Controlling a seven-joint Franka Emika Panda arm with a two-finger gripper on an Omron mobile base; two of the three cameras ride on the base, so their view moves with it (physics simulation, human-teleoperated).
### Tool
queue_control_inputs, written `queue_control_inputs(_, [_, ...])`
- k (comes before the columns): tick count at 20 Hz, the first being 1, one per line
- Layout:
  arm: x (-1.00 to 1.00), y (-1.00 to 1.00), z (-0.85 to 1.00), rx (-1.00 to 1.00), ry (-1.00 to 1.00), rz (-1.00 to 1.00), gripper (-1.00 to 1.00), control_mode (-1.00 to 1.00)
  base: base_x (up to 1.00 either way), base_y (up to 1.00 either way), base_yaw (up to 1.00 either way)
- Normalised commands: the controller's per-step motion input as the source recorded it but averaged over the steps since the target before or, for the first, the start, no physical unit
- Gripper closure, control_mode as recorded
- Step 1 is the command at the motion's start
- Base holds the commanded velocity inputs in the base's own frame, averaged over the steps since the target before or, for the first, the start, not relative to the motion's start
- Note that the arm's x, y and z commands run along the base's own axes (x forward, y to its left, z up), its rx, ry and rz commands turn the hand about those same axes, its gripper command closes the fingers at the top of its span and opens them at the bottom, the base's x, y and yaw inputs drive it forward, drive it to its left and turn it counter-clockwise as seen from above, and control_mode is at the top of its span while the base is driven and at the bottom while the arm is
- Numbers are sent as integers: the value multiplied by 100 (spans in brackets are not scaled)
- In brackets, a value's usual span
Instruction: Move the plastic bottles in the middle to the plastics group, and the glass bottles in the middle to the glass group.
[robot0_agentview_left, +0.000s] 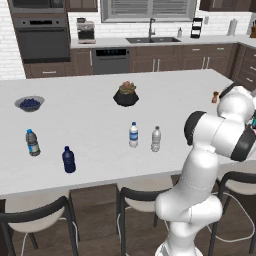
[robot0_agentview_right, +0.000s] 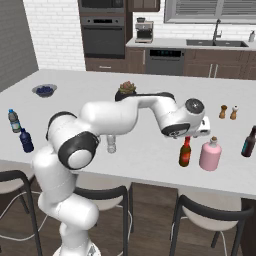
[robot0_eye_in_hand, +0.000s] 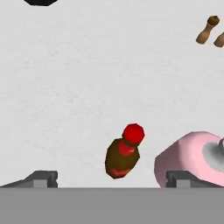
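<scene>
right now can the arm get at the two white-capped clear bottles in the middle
Probably yes. The pincer is open and holds nothing, above the red-brown bottle beside the pink bottle. The blue-label bottle and plain bottle stand apart with bare counter around them, though the arm must swing back across.

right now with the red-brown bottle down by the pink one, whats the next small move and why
Probably lift the hand straight up. The red-brown bottle stands upright beside the pink bottle, the fingers are spread wide above it, and two clear bottles wait mid-counter.
</scene>
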Motion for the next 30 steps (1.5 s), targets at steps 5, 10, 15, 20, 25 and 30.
queue_control_inputs(5, [-77, 47, 46, -3, 0, 0, -100, -100, 0, 0, 0])
queue_control_inputs(10, [-49, 76, 38, -1, 0, 5, -100, -100, 0, 0, 0])
queue_control_inputs(15, [-11, 99, 18, 0, 1, 16, -100, -100, 0, 0, 0])
queue_control_inputs(20, [2, 88, 0, 0, 1, 18, -100, -100, 0, 0, 0])
queue_control_inputs(25, [20, 76, 1, -1, 12, 13, -100, -100, 0, 0, 0])
queue_control_inputs(30, [48, 72, 2, -5, 22, 4, -100, -100, 0, 0, 0])
